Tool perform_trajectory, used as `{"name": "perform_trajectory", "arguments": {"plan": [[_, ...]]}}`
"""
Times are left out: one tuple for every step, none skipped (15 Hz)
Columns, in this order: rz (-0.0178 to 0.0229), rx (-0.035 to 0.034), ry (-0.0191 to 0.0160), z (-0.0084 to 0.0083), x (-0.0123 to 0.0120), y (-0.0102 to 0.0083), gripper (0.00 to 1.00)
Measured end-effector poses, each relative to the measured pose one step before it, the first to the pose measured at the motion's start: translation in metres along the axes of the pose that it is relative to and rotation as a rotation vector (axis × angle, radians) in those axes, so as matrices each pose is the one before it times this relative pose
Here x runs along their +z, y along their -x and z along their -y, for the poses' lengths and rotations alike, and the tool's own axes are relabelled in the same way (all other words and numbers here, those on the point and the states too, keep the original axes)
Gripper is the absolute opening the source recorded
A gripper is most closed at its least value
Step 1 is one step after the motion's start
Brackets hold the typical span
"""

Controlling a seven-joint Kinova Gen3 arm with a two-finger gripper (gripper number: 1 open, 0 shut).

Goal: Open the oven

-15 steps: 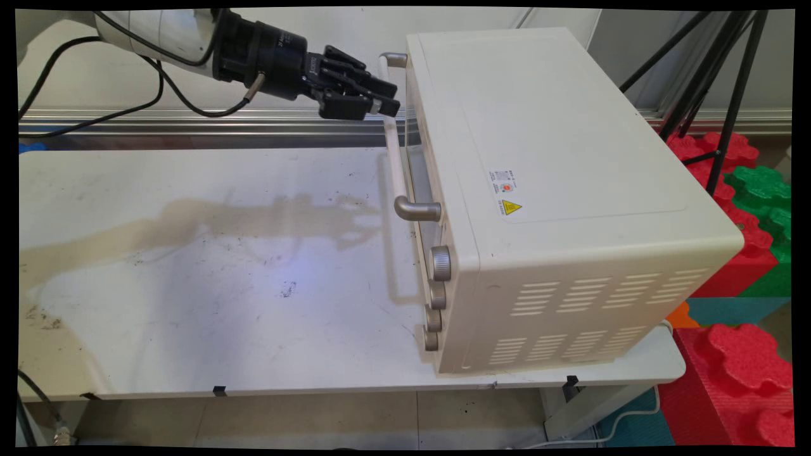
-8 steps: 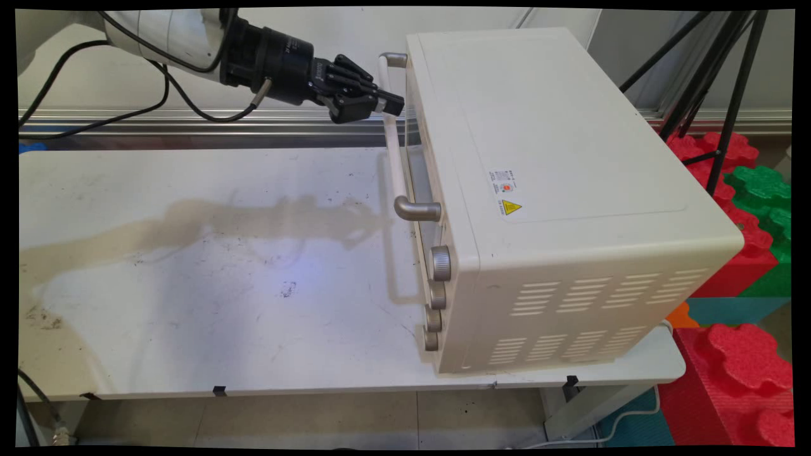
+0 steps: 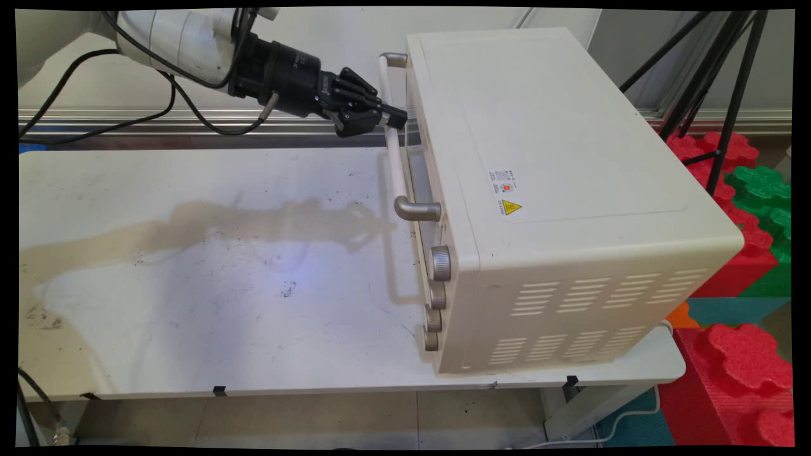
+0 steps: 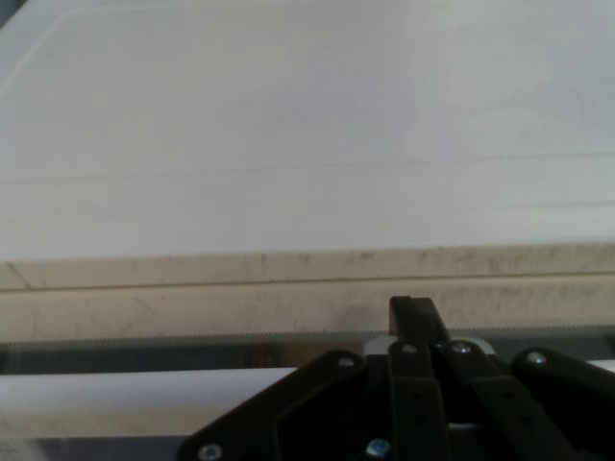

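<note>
From my feed, the tool (image 3: 391,116) comes in from the upper left, its fingers clenched on the white handle bar (image 3: 393,149) of the oven door. The cream toaster oven (image 3: 545,190) sits on the right half of the bench (image 3: 190,285), door facing left, four metal knobs (image 3: 436,294) down its front, vent slots along its near side.
</note>
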Motion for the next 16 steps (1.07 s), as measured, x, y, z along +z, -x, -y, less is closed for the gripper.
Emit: {"name": "perform_trajectory", "arguments": {"plan": [[0.00299, 0.00203, -0.00019, -0.00047, 0.00084, 0.00061, 0.00], [0.00254, 0.00165, 0.00000, -0.00016, 0.00069, 0.00047, 0.00], [0.00312, 0.00221, -0.00060, -0.00029, 0.00042, 0.00049, 0.00], [0.00298, 0.00243, -0.00034, -0.00029, 0.00030, 0.00036, 0.00], [0.00292, 0.00258, 0.00009, -0.00028, 0.00005, 0.00040, 0.00], [0.00410, 0.00286, -0.00028, -0.00037, -0.00046, 0.00068, 0.00], [0.00446, 0.00263, 0.00023, -0.00037, -0.00061, 0.00083, 0.00], [0.00425, 0.00213, -0.00048, -0.00041, -0.00112, 0.00091, 0.00], [0.00471, 0.00280, 0.00020, -0.00036, -0.00116, 0.00086, 0.00], [0.00431, 0.00357, 0.00043, -0.00019, -0.00120, 0.00069, 0.00], [0.00407, 0.00308, -0.00021, -0.00015, -0.00163, 0.00086, 0.00], [0.00488, 0.00323, 0.00018, -0.00007, -0.00198, 0.00111, 0.00], [0.00482, 0.00257, -0.00086, 0.00003, -0.00240, 0.00126, 0.00], [0.00394, 0.00203, -0.00036, 0.00034, -0.00196, 0.00102, 0.00], [0.00500, 0.00158, -0.00023, 0.00018, -0.00263, 0.00153, 0.00], [0.00555, 0.00088, 0.00076, -0.00003, -0.00312, 0.00197, 0.00]]}}
